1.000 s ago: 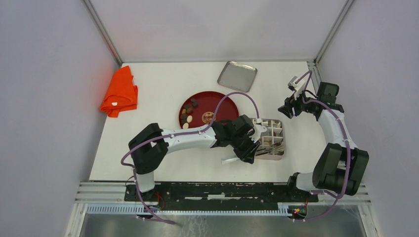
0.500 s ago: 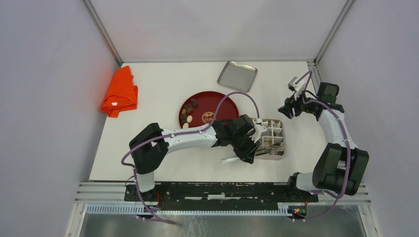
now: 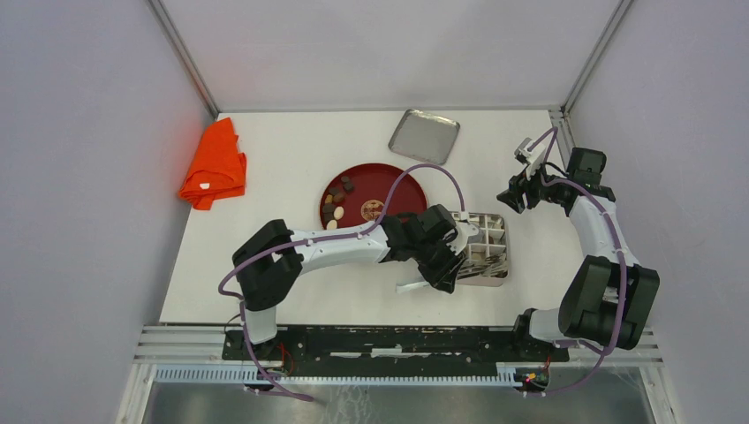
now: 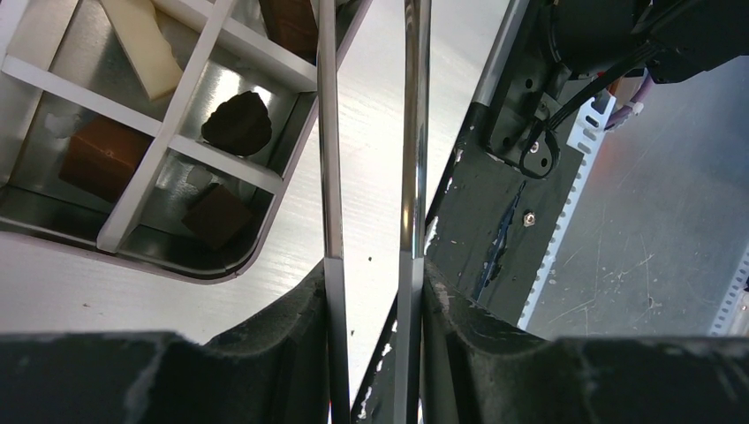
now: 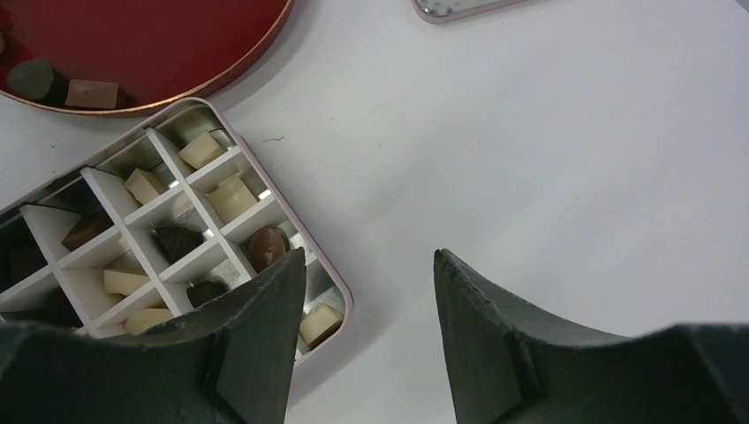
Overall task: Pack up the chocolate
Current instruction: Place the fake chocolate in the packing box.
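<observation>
Small dark, tan and cream chocolate pieces (image 3: 336, 199) lie on the left part of the red plate (image 3: 393, 187). More pieces (image 5: 265, 246) sit in the cells of the divided metal box (image 3: 495, 231). My left gripper (image 3: 444, 258) is over the box's left near corner and is shut on metal tongs (image 3: 412, 287). In the left wrist view the two tong arms (image 4: 329, 132) run up between my fingers (image 4: 371, 291); their tips are out of view, and dark pieces (image 4: 237, 124) lie in the box beside them. My right gripper (image 3: 514, 198) hovers open and empty right of the box (image 5: 369, 283).
The box's flat metal lid (image 3: 424, 136) lies at the back of the table. An orange cloth (image 3: 215, 164) lies at the far left. The arms' base rail (image 3: 397, 343) runs along the near edge. Walls close in on the left, right and back.
The left arm has shifted very slightly by the box. The right arm, the plate and the box stay where they were.
</observation>
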